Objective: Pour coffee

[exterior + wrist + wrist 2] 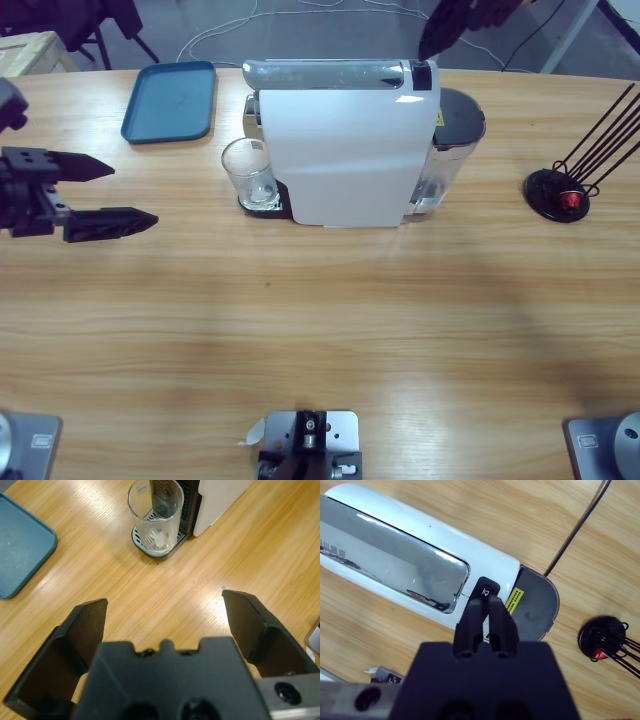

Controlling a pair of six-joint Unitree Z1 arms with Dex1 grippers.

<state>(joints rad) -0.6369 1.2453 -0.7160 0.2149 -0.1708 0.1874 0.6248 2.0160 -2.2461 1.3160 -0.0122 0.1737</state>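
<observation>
A white coffee machine (345, 150) with a silver top lid stands at the table's middle back. An empty clear glass (250, 173) sits on its drip tray at the left side, also seen in the left wrist view as the glass (156, 517). My left gripper (105, 195) is open at the table's left, well short of the glass, with nothing between its jaws (165, 615). My right gripper (487, 605) is shut, with nothing in it, its tips right at the black button (487, 587) on the machine's top. In the high view it (430, 45) comes down from the top edge.
A blue tray (170, 100) lies at the back left. A black stand with thin rods and a red part (560, 193) sits at the right. The machine's grey water tank (455, 125) is at its right end. Cables run behind the table.
</observation>
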